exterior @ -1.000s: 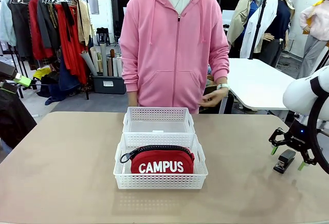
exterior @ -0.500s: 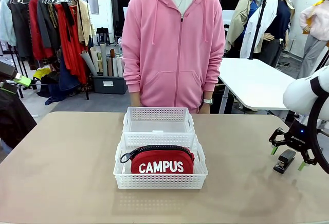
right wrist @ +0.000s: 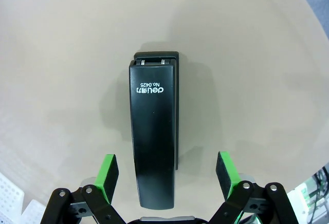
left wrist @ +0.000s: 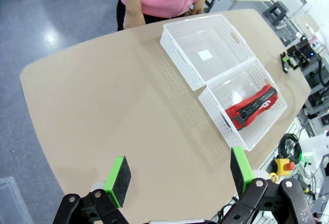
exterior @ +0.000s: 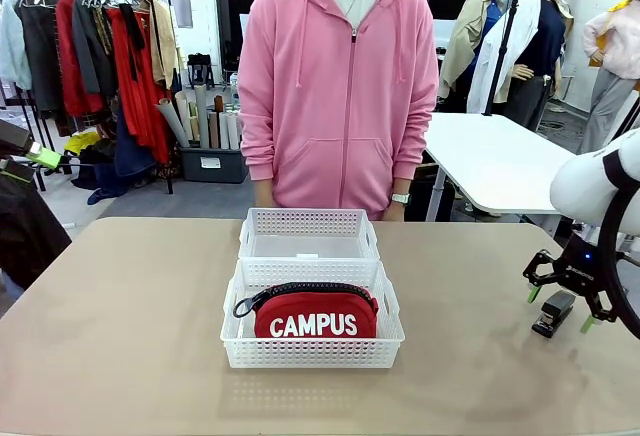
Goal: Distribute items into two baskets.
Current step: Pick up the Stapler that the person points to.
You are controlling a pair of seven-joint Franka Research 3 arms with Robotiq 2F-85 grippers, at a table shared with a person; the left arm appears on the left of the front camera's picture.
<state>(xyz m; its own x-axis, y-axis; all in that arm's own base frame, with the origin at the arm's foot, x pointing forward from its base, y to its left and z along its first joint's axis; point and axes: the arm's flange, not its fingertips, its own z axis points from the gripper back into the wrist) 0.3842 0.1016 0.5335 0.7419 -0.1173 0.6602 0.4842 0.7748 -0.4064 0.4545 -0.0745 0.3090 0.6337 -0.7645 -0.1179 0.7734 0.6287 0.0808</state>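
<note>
A black stapler with white "deli No.0425" print on its top lies flat on the tan table, well off to the right of the near basket. The right gripper hangs just above the stapler with its 2 green-padded fingers spread wide. The stapler runs lengthwise between the pads and touches neither. From the front, the gripper's frame covers part of the stapler.

The left gripper is also spread wide and holds nothing. It sits high over the table, well off to the left of the near basket.

The near basket is white plastic, low and rectangular, with lattice walls. It holds a red fabric pouch with white "CAMPUS" lettering and a black zipper along its top. The pouch stands on its long edge toward the basket's near wall, which hides its bottom.

A matching far basket sits long side to long side against the near basket. A small white label lies on its floor, and its print is too small to read.

Beyond both baskets, a person in a pink zip hoodie stands at the table's far edge with arms down. The table edge cuts off the hands.
</note>
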